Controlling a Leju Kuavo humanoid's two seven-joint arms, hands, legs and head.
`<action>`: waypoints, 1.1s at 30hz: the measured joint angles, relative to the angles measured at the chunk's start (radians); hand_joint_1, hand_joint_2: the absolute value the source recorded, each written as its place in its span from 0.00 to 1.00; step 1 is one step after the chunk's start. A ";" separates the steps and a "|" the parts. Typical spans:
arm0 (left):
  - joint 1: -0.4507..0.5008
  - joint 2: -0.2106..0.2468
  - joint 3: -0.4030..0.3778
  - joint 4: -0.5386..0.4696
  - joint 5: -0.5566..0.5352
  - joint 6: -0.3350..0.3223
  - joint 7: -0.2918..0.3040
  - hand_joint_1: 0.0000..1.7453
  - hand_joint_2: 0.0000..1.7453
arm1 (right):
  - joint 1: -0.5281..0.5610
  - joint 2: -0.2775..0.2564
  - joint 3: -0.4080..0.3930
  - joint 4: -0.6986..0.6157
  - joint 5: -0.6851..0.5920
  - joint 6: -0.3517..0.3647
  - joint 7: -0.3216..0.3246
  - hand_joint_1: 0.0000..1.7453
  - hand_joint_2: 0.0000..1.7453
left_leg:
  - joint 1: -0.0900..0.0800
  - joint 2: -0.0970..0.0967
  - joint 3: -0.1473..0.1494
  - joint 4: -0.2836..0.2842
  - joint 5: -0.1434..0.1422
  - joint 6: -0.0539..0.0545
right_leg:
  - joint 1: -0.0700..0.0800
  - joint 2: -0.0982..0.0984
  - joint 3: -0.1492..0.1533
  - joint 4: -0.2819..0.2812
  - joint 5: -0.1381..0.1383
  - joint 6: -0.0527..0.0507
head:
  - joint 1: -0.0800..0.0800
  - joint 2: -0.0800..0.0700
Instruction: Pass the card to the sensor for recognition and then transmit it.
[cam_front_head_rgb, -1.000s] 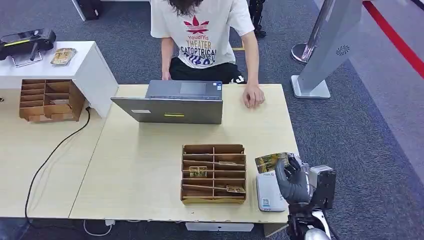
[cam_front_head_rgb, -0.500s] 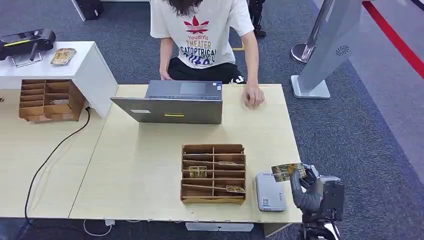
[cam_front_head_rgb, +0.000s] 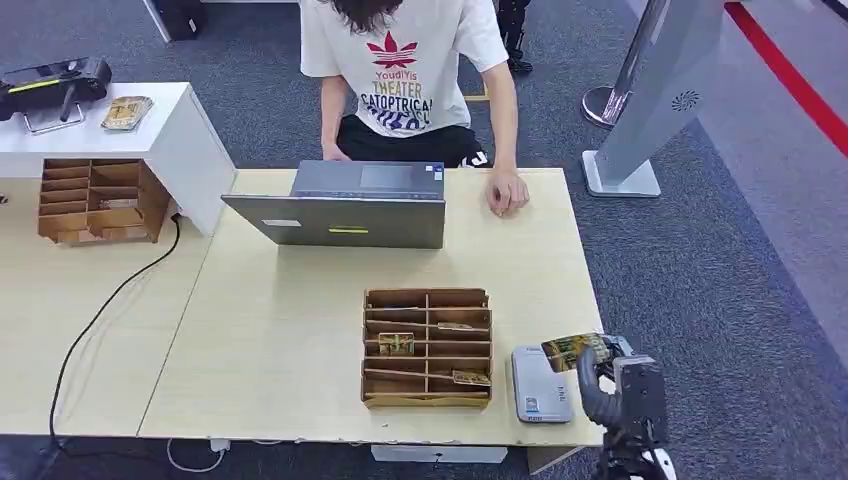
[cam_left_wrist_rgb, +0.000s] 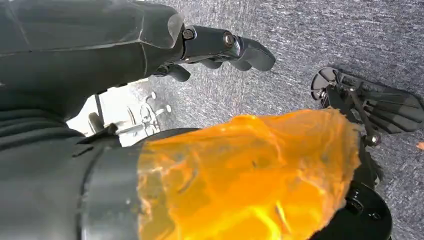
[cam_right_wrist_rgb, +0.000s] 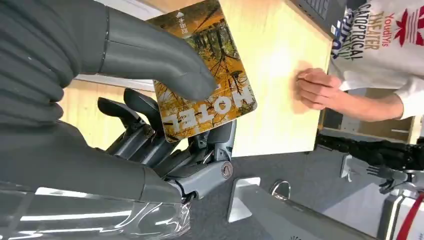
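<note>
Card (cam_front_head_rgb: 576, 351) pinched in right hand (cam_front_head_rgb: 600, 385), thumb (cam_right_wrist_rgb: 165, 60) on its face, dark fingers (cam_right_wrist_rgb: 145, 135) behind; sits just right of and above the sensor (cam_front_head_rgb: 540, 383), at the table's (cam_front_head_rgb: 300, 330) right front edge. Versus a second ago the card has come from beyond the sensor's far edge and drifted right and down, tilted less. I'd judge the scan pass is still to come and the handover comes after it; person's hand (cam_front_head_rgb: 507, 192) rests flat on the far table edge, well apart, not reaching. Card is thin, stiff, glossy, autumn-leaf print with HOTEL lettering. Sensor is a flat white rounded slab, smooth plastic. Wooden organiser (cam_front_head_rgb: 427, 347) beside it, thin slats, a few cards in slots. Table pale wood laminate. Left hand (cam_left_wrist_rgb: 220, 47) hangs over grey carpet, fingers apart, holding nothing
</note>
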 joint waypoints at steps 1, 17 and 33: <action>0.000 0.000 0.000 0.000 0.000 0.000 0.000 0.00 0.00 | 0.000 0.000 0.000 0.002 0.001 0.000 0.000 1.00 1.00 | 0.000 0.000 0.000 0.000 0.000 0.000 | 0.000 0.000 0.000 0.000 0.000 0.000 | 0.000 0.000; 0.000 0.000 0.000 0.000 0.000 0.002 -0.001 0.00 0.00 | -0.001 0.001 0.007 0.024 0.038 -0.017 0.003 1.00 1.00 | 0.000 0.000 0.000 0.000 0.000 0.000 | 0.000 0.000 0.000 0.000 0.000 0.000 | 0.000 0.000; 0.000 -0.002 0.000 0.000 -0.010 0.006 -0.001 0.00 0.00 | -0.051 0.026 0.026 0.152 0.192 -0.080 0.053 1.00 1.00 | 0.000 0.000 0.000 0.000 0.000 0.000 | 0.000 0.000 0.000 0.000 0.000 0.000 | 0.000 0.000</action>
